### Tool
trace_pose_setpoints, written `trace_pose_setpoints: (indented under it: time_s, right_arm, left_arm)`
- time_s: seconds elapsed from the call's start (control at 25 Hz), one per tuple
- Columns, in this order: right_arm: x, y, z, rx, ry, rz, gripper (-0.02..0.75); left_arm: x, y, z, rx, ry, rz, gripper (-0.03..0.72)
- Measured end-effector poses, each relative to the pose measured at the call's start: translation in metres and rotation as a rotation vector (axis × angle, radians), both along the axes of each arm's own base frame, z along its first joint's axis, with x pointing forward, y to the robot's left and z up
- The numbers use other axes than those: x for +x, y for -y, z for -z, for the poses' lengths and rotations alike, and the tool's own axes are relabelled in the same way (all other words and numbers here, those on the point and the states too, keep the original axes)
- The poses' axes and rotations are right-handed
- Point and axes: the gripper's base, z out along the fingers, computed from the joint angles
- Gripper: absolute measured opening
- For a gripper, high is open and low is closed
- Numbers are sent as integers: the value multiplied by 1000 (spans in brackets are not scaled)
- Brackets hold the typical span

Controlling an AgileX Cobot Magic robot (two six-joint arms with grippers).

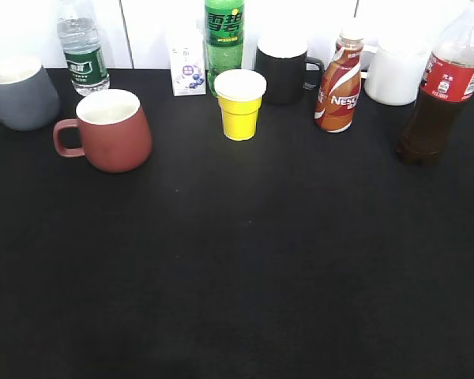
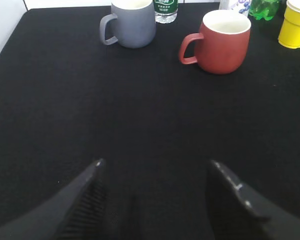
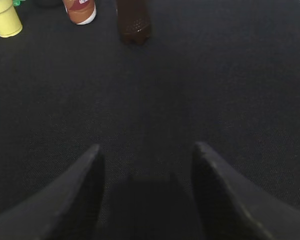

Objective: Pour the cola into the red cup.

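The cola, a tall clear plastic bottle of dark liquid (image 1: 442, 99), is standing far right on the black counter (image 1: 237, 268), well apart from the squat brick-red ceramic mug (image 1: 110, 130). Both pincers (image 2: 155, 200) (image 3: 147, 195) are gaping, released and empty; carrying it past the brown Nescafe bottle (image 1: 338, 83) and yellow paper cup (image 1: 240, 104) is risking knocks or spills.

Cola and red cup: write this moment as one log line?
cola: upright, untouched | red cup: empty | left end effector: open | right end effector: open
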Motion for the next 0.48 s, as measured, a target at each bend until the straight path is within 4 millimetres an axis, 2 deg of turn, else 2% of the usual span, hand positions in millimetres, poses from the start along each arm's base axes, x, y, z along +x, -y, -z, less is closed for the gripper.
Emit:
trace_pose_setpoints:
  time_s: [0.48]
  right_arm:
    - [0, 0, 0, 0, 0, 0, 426]
  left_arm:
    - [0, 0, 0, 0, 0, 0, 465]
